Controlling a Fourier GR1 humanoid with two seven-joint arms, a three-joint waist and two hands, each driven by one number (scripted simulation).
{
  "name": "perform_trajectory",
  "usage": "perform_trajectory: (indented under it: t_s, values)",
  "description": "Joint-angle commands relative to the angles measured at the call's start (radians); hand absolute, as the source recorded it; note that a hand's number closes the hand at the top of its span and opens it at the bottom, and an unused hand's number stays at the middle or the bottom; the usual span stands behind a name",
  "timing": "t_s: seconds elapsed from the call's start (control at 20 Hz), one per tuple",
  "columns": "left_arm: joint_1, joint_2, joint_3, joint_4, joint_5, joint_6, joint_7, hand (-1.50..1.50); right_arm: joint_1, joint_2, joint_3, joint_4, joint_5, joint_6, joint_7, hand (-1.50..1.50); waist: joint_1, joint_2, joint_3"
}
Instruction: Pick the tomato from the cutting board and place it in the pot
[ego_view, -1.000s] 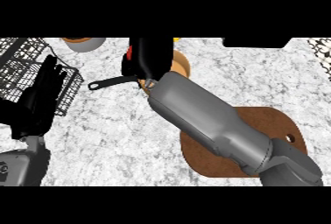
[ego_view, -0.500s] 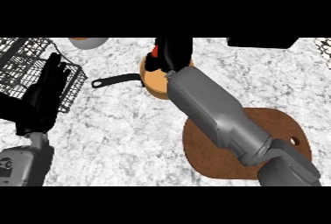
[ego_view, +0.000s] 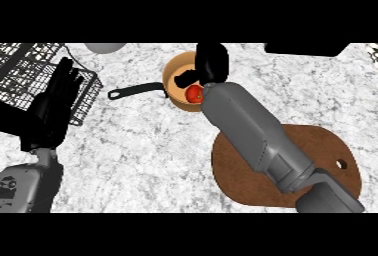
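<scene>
The tomato (ego_view: 194, 94) now lies inside the pot (ego_view: 177, 75) near the counter's (ego_view: 148, 150) far edge; half a second ago it was still in the right hand (ego_view: 210, 62), which now hangs over the pot, fingers no longer round it. With the board (ego_view: 244, 185) bare, the placing looks done. The left hand (ego_view: 55, 100) rests at the left edge, fingers straight.

I saw the tomato (ego_view: 195, 94) in the pot (ego_view: 177, 74), behind the board (ego_view: 244, 175) on the worktop (ego_view: 148, 145); a rack (ego_view: 29, 65) stood far left.
</scene>
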Motion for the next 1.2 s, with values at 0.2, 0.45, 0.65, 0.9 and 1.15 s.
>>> perform_trajectory:
  t_s: [0.2, 0.45, 0.65, 0.9, 1.15]
  values:
    - [-0.014, -0.002, 0.0, 0.006, -0.016, 0.014, 0.015, 0.0, 0.052, 0.0, -0.196, -0.122, -0.253, -0.061, -0.322, -1.5, -0.016, -0.007, 0.001]
    - [0.01, 0.012, 0.042, 0.02, 0.003, -0.006, -0.033, 0.0, 0.098, 0.0, -0.304, -0.092, -0.363, -0.047, -0.503, -1.5, -0.035, -0.013, 0.0]
    - [0.055, 0.013, 0.039, -0.024, -0.004, -0.007, 0.009, 0.0, 0.112, -0.01, -0.363, -0.086, -0.372, 0.03, -0.559, -1.5, -0.057, -0.023, -0.001]
    - [0.072, 0.002, 0.057, 0.003, -0.009, -0.006, -0.034, 0.0, 0.21, -0.138, -0.386, -0.214, -0.4, 0.175, -0.55, -1.5, -0.075, -0.028, -0.001]
    - [0.065, -0.014, 0.043, -0.015, -0.023, -0.001, -0.003, 0.0, 0.304, -0.214, -0.402, -0.291, -0.417, 0.309, -0.551, -1.5, -0.074, -0.027, -0.001]
